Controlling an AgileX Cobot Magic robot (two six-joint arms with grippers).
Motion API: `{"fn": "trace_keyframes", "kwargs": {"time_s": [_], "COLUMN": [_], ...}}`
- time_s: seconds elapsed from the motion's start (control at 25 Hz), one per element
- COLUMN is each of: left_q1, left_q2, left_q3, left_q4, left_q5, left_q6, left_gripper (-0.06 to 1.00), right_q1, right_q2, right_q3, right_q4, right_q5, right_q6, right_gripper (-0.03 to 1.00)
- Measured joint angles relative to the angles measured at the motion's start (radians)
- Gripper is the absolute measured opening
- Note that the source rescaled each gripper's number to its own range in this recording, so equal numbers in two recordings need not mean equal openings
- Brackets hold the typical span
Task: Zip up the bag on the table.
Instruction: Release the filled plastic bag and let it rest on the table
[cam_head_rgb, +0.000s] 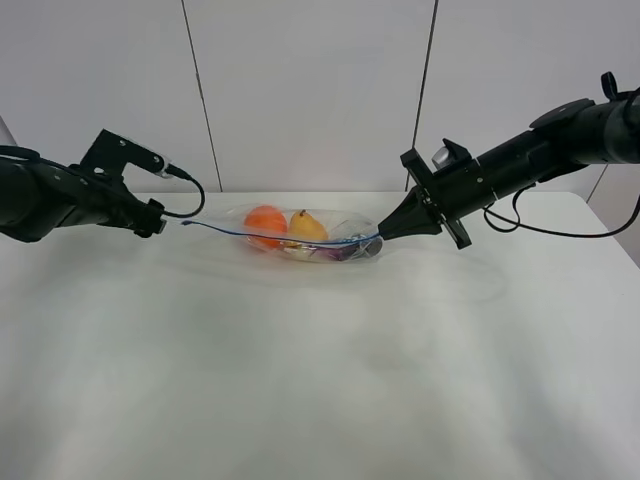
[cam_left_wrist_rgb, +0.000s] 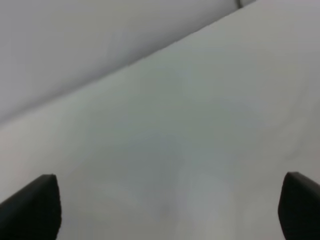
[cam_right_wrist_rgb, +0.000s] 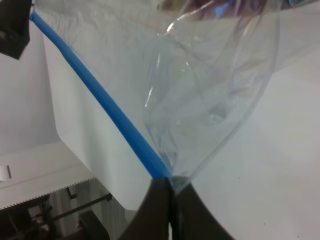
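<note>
The clear bag (cam_head_rgb: 305, 238) lies on the white table (cam_head_rgb: 300, 380) at the back centre, with orange, yellow and dark purple items inside. Its blue zipper strip (cam_head_rgb: 230, 231) runs along the edge that faces the front. My right gripper (cam_head_rgb: 384, 233) is shut on the strip's right end. The right wrist view shows the pinched strip (cam_right_wrist_rgb: 107, 107) and the crinkly bag (cam_right_wrist_rgb: 215, 85) just past the gripper (cam_right_wrist_rgb: 170, 187). My left gripper (cam_head_rgb: 158, 217) is just beyond the strip's left end, apart from it. In the left wrist view it (cam_left_wrist_rgb: 172, 205) is wide open with only the table (cam_left_wrist_rgb: 200, 125) between its fingertips (cam_left_wrist_rgb: 42, 202).
A white panelled wall (cam_head_rgb: 310, 90) stands right behind the table's far edge. A black cable (cam_head_rgb: 195, 200) loops off the left arm near the bag's left end. Another cable (cam_head_rgb: 560, 232) hangs from the right arm.
</note>
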Motion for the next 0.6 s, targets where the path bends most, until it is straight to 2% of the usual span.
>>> {"fn": "trace_keyframes", "kwargs": {"time_s": [0.08, 0.2, 0.32, 0.52, 0.6], "left_q1": [0.019, 0.059, 0.119, 0.217, 0.227], "left_q2": [0.000, 0.000, 0.000, 0.000, 0.000], "left_q3": [-0.014, -0.064, -0.132, -0.253, -0.300], "left_q4": [-0.057, -0.140, -0.183, -0.172, -0.090], "left_q5": [0.067, 0.220, 0.479, 0.965, 1.122], "left_q6": [-0.014, -0.023, -0.032, -0.079, -0.164], "left_gripper": [1.00, 1.00, 1.00, 1.00, 1.00], "right_q1": [0.000, 0.000, 0.000, 0.000, 0.000], "right_q2": [0.000, 0.000, 0.000, 0.000, 0.000], "right_q3": [0.000, 0.000, 0.000, 0.000, 0.000], "right_q4": [0.000, 0.000, 0.000, 0.000, 0.000], "right_q5": [0.000, 0.000, 0.005, 0.008, 0.009], "right_q6": [0.000, 0.000, 0.000, -0.001, -0.002], "right_gripper": [0.00, 0.00, 0.00, 0.00, 0.00]}}
